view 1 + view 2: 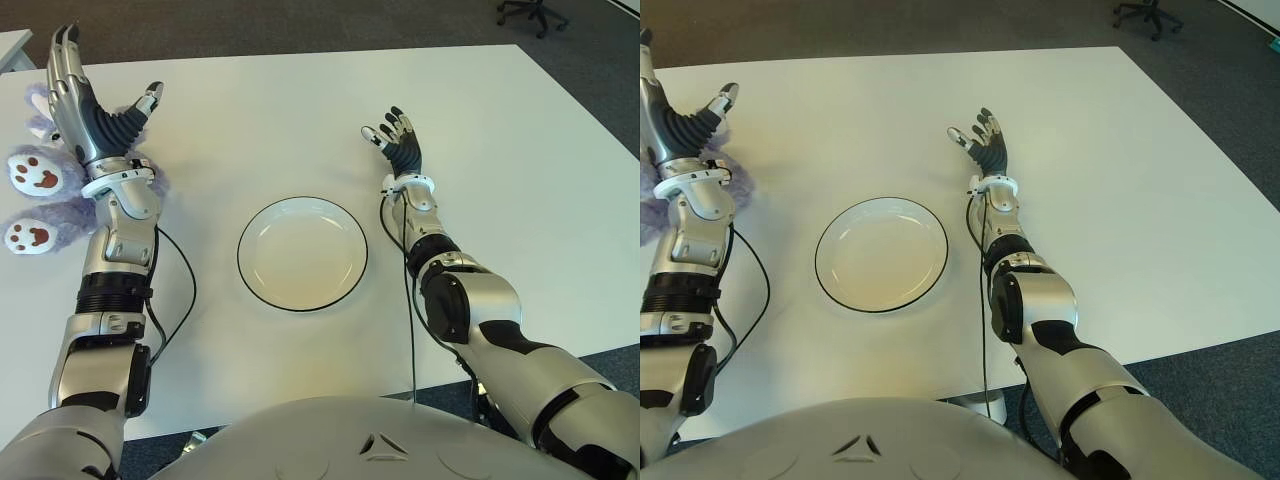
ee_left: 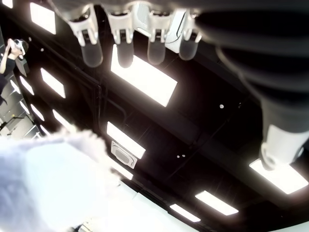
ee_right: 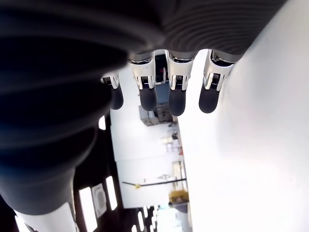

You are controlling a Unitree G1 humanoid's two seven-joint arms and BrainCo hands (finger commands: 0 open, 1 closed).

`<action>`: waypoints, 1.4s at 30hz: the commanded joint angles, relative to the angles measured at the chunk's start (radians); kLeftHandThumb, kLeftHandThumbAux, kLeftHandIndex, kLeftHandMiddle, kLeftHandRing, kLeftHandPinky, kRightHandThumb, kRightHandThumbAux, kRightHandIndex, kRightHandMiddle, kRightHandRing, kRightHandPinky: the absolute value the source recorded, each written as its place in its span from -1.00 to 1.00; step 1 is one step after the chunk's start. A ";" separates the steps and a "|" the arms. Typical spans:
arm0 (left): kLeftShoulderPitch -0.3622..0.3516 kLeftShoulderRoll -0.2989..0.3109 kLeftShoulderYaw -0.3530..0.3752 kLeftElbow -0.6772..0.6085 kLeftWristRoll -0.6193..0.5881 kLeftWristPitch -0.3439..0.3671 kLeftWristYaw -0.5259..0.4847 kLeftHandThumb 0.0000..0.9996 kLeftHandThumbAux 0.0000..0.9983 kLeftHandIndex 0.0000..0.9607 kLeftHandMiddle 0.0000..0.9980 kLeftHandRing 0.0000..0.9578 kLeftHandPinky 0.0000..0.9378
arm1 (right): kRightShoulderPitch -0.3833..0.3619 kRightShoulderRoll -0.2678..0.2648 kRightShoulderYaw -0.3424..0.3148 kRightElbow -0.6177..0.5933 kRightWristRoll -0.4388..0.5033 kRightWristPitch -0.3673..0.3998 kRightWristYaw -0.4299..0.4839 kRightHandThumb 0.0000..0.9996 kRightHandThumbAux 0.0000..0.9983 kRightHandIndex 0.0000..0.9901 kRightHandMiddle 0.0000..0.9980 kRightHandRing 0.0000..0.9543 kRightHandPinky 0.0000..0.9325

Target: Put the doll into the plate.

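Over at the far left edge of the white table [image 1: 250, 120] sits the doll [image 1: 35, 190], a fuzzy lavender plush lying with its two white feet showing, brown paw prints on the soles. It's well apart from the plate, so it isn't in there yet.

The left hand [image 1: 85, 95] is right over the doll, with the forearm crossing in front of the purple fur. The hand is turned palm inward, fingers stretched out straight and the thumb splayed off to the side. Nothing is in it. The left wrist view backs that up: the fingers [image 2: 120, 41] stick out straight against ceiling lights, with a blurry bit of the plush's fur at the edge of that shot. Can't tell whether the arm actually touches the doll or just passes over it.

In the middle of the table, in front of the robot, is the plate [image 1: 302, 253], round, white, with a thin dark rim, and nothing in it.

To the right of the plate and a bit farther back is the right hand [image 1: 395, 138], also palm inward, fingers loosely extended, holding nothing. Its wrist view shows four fingertips [image 3: 176, 94] lined up straight with the white tabletop beside them. A thin black cable [image 1: 408, 300] runs along that arm.
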 commanded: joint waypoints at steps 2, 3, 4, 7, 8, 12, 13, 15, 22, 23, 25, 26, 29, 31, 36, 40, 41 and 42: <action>0.042 0.008 -0.001 -0.028 0.025 0.028 0.008 -0.91 0.08 -1.00 -0.78 -0.76 -0.71 | 0.085 0.004 0.000 0.053 -0.003 0.056 -0.006 -0.79 0.55 -0.88 -0.82 -0.81 -0.75; 0.048 0.009 -0.001 -0.034 0.028 0.033 0.009 -0.91 0.09 -1.00 -0.78 -0.75 -0.70 | 0.085 0.004 0.000 0.053 -0.003 0.057 -0.007 -0.79 0.55 -0.88 -0.82 -0.81 -0.75; 0.052 0.009 -0.001 -0.038 0.030 0.036 0.010 -0.91 0.09 -1.00 -0.76 -0.72 -0.66 | 0.085 0.004 0.000 0.053 -0.003 0.057 -0.007 -0.78 0.55 -0.88 -0.81 -0.80 -0.74; 0.069 0.011 0.002 -0.054 0.039 0.056 0.009 -0.90 0.07 -0.99 -0.71 -0.67 -0.60 | 0.085 0.005 0.000 0.054 -0.003 0.058 -0.008 -0.78 0.55 -0.88 -0.81 -0.80 -0.76; 0.073 0.012 0.003 -0.058 0.040 0.060 0.009 -0.90 0.06 -0.98 -0.70 -0.65 -0.60 | 0.085 0.005 0.000 0.054 -0.003 0.058 -0.008 -0.78 0.55 -0.88 -0.81 -0.80 -0.76; 0.090 0.012 0.007 -0.073 0.042 0.072 0.004 -0.89 0.05 -0.98 -0.70 -0.64 -0.61 | 0.085 0.004 0.002 0.054 -0.004 0.057 -0.007 -0.79 0.55 -0.88 -0.81 -0.80 -0.76; 0.094 0.013 0.008 -0.076 0.044 0.076 0.003 -0.87 0.03 -0.98 -0.71 -0.65 -0.65 | 0.085 0.004 0.002 0.054 -0.005 0.056 -0.007 -0.79 0.55 -0.88 -0.82 -0.81 -0.76; 0.102 0.015 0.010 -0.079 0.045 0.080 0.003 -0.86 0.02 -0.99 -0.72 -0.67 -0.69 | 0.084 0.004 0.003 0.054 -0.005 0.057 -0.007 -0.79 0.55 -0.88 -0.82 -0.81 -0.75; 0.114 0.025 0.014 -0.068 0.048 0.077 0.021 -0.85 -0.06 -1.00 -0.77 -0.73 -0.73 | 0.082 0.005 0.005 0.055 -0.005 0.060 -0.006 -0.82 0.56 -0.89 -0.82 -0.81 -0.76; 0.115 0.028 0.014 -0.066 0.053 0.076 0.029 -0.84 -0.06 -1.00 -0.77 -0.73 -0.72 | 0.082 0.006 0.005 0.055 -0.006 0.061 -0.005 -0.82 0.56 -0.89 -0.82 -0.81 -0.76; 0.115 0.032 0.011 -0.061 0.062 0.072 0.041 -0.83 -0.07 -1.00 -0.75 -0.71 -0.70 | 0.081 0.006 0.006 0.056 -0.006 0.062 -0.004 -0.83 0.56 -0.89 -0.82 -0.81 -0.77; 0.115 0.034 0.010 -0.059 0.065 0.071 0.046 -0.82 -0.07 -1.00 -0.75 -0.71 -0.70 | 0.081 0.006 0.006 0.056 -0.006 0.062 -0.004 -0.82 0.56 -0.89 -0.82 -0.82 -0.78; 0.117 0.042 0.007 -0.051 0.076 0.063 0.062 -0.79 -0.06 -0.99 -0.74 -0.70 -0.69 | 0.081 0.007 0.006 0.056 -0.005 0.062 0.001 -0.82 0.56 -0.89 -0.83 -0.82 -0.77; 0.117 0.045 0.005 -0.049 0.080 0.063 0.068 -0.78 -0.05 -0.99 -0.73 -0.70 -0.67 | 0.081 0.007 0.006 0.056 -0.005 0.062 0.002 -0.82 0.57 -0.89 -0.83 -0.82 -0.77; 0.116 0.052 0.000 -0.043 0.094 0.065 0.087 -0.75 -0.03 -0.99 -0.72 -0.67 -0.60 | 0.081 0.009 0.007 0.056 -0.004 0.062 0.004 -0.81 0.57 -0.89 -0.82 -0.82 -0.77; 0.104 0.062 -0.012 -0.026 0.115 0.064 0.112 -0.73 -0.02 -0.98 -0.66 -0.58 -0.45 | 0.080 0.013 0.005 0.056 -0.002 0.063 0.005 -0.80 0.57 -0.88 -0.81 -0.80 -0.75; 0.101 0.064 -0.015 -0.023 0.123 0.070 0.116 -0.73 -0.02 -0.98 -0.66 -0.58 -0.45 | 0.079 0.014 0.005 0.056 -0.002 0.062 0.005 -0.80 0.57 -0.88 -0.81 -0.80 -0.75; 0.099 0.066 -0.017 -0.021 0.128 0.074 0.119 -0.74 -0.03 -0.98 -0.63 -0.54 -0.40 | 0.079 0.015 0.004 0.056 -0.001 0.062 0.005 -0.80 0.58 -0.88 -0.81 -0.80 -0.75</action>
